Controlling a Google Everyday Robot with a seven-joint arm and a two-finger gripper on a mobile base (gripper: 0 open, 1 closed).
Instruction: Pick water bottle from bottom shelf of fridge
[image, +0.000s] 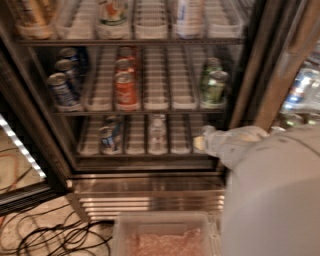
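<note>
The fridge (45, 135) stands open in front of me, with a ribbed steel base. On its bottom shelf (135, 150), a small clear water bottle (157, 131) stands upright in a middle lane. My gripper (201, 142) is at the right end of that shelf, about one lane to the right of the bottle and apart from it. The bulky white arm (272, 195) fills the lower right of the view and hides the shelf's right end.
A blue can (107, 137) stands on the bottom shelf, left of the bottle. The rack above holds blue cans (62, 90), red cans (125, 87) and green cans (214, 85). A clear bin (162, 235) sits below the fridge base. Black cables (55, 235) lie on the floor at left.
</note>
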